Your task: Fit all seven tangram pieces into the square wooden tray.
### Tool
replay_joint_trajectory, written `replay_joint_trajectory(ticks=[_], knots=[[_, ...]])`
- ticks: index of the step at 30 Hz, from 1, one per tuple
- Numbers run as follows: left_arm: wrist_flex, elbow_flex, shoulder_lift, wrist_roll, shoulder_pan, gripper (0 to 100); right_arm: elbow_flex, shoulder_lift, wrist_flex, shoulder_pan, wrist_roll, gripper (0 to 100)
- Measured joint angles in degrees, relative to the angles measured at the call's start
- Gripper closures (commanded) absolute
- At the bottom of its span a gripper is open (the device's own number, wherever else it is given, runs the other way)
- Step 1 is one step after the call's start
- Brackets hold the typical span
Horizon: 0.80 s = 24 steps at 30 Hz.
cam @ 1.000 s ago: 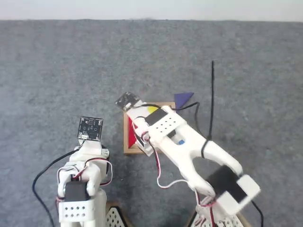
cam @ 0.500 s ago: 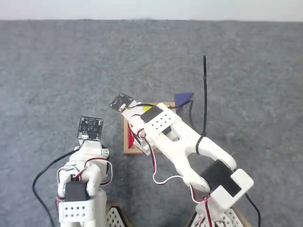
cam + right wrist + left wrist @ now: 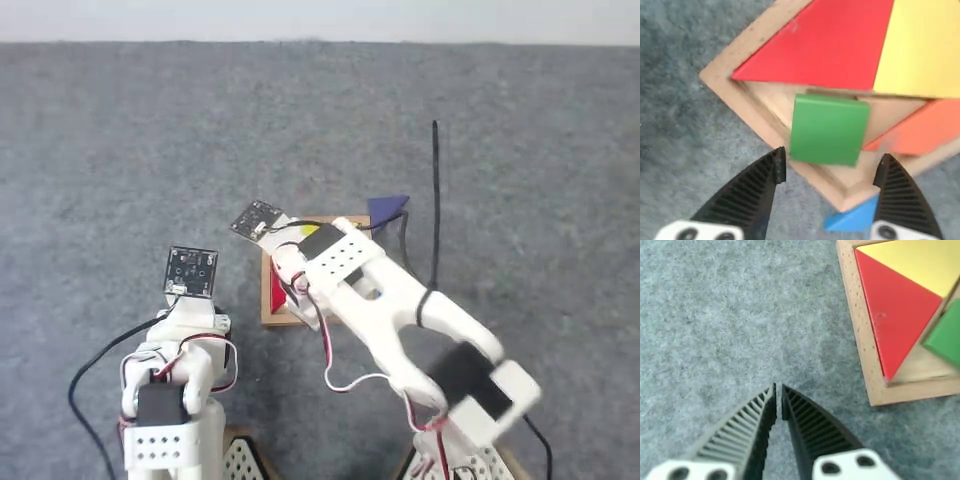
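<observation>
Right gripper [image 3: 832, 159] open, straddling green square [image 3: 827, 129]; square looks unseated in wooden tray [image 3: 725, 85] beside red triangle [image 3: 825, 45]. Advise: square up edges, press flat. Left gripper [image 3: 778, 390] closed, empty.

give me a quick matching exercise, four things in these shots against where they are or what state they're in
Things
1 red triangle
2 dark blue triangle
3 left gripper
4 right gripper

Place or state
a jaws open, over the tray's corner
b on the carpet, outside the tray
c jaws shut, over the carpet
d in the tray, beside the yellow triangle

Pairs: 1-d, 2-b, 3-c, 4-a
</observation>
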Motion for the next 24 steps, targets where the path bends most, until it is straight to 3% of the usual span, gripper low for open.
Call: replay_joint_trajectory(ticks=[8,15,24], knots=[[0.00,0.00,0.00,0.00,0.00,98,1.67,-15.91,1.32,6.15,0.00,71.8],[0.00,0.00,0.00,0.00,-0.09,98,4.40,-10.99,-3.69,13.54,-1.14,71.8],[0.00,0.00,0.00,0.00,-0.09,98,4.40,-2.02,-4.48,8.18,-1.23,71.8]])
